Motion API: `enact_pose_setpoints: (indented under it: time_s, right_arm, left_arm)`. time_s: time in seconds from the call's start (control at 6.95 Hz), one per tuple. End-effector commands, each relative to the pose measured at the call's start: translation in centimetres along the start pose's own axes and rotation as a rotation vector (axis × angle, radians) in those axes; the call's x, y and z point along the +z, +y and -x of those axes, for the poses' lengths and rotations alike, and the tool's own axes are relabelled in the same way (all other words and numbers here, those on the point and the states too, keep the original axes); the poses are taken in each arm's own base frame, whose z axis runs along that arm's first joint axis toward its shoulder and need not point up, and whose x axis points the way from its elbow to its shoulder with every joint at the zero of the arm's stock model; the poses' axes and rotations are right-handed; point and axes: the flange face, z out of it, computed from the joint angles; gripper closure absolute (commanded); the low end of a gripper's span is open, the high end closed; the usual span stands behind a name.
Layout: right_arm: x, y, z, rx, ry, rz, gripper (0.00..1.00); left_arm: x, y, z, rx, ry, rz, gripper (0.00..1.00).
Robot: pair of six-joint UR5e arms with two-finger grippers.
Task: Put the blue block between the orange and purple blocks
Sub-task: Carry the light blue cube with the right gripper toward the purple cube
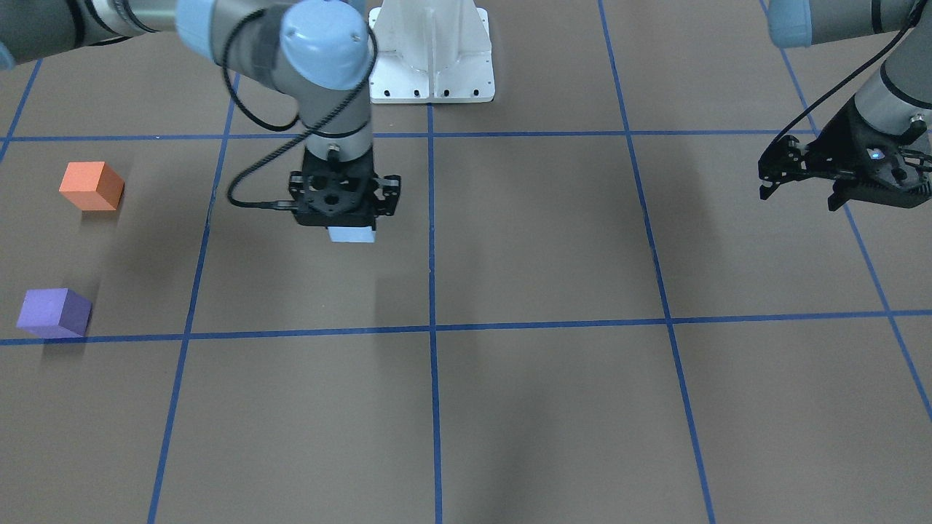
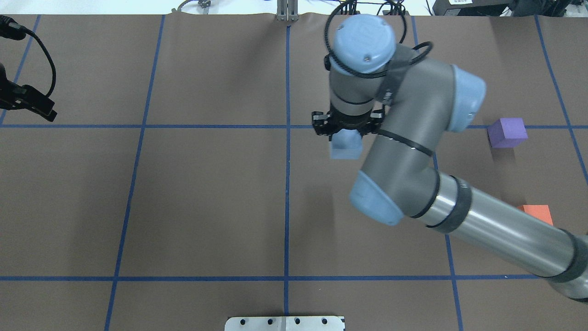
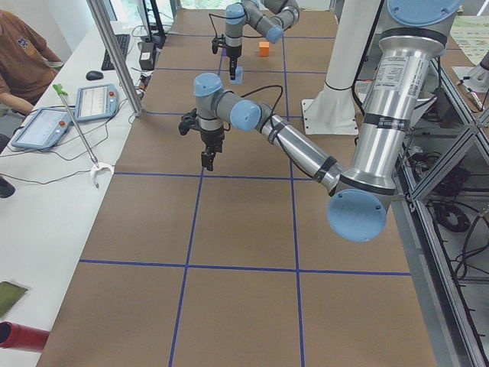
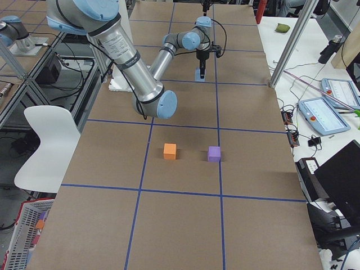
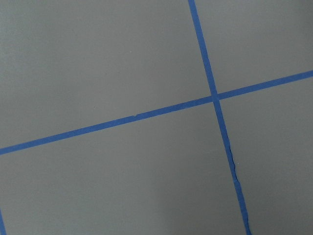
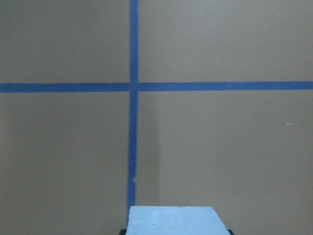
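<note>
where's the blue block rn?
Overhead view: blue block is under the right gripper, just right of the centre tape line, well left of the purple block and orange block.

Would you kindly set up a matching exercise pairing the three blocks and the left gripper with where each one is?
1 blue block
2 orange block
3 purple block
4 left gripper

a touching a tape line
b jaws open, far from the blocks
c directly under the right gripper
d off the tape, neighbouring the purple block

Pairs: 1-c; 2-d; 3-a; 4-b.
</note>
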Motion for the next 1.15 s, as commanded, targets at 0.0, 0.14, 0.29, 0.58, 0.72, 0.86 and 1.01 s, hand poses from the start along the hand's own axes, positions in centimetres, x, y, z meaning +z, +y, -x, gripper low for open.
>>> enact_pose_setpoints:
  time_s: [0.0,0.14,0.29,0.58,0.72,0.86,1.01]
  right_arm:
    - [-2.2,-2.0,-14.2,-0.103,-0.001,0.004,1.0]
    - [-2.6,-3.2,-20.3,-0.136,0.01,-0.004,1.0]
    - [-2.0,-3.8,-26.5,-0.18,0.026,-0.006,1.0]
    - [1.7,-2.0,-37.8,-0.208,-0.015,-0.013,1.0]
    - [4.9,-0.9,-42.0,-0.197,-0.042,-0.007,1.0]
    - [6.7,0.1,-44.1,-0.172,-0.03,0.012,1.0]
    - [7.4,0.3,-44.7,-0.151,-0.025,0.026,1.0]
  left_arm:
    - [-1.6,1.1,4.7,0.081,-0.023,-0.023,0.0]
    - [-2.6,1.4,8.2,0.07,-0.047,-0.041,0.0]
    - [-1.9,1.4,11.8,0.045,-0.058,-0.027,0.0]
    - [-0.5,1.5,19.4,-0.029,-0.081,-0.017,0.0]
    - [-0.6,1.5,19.9,-0.015,-0.08,-0.042,0.0]
    - [1.2,3.2,21.2,-0.008,-0.088,-0.045,0.0]
    - [2.7,4.1,22.6,-0.019,-0.088,-0.03,0.0]
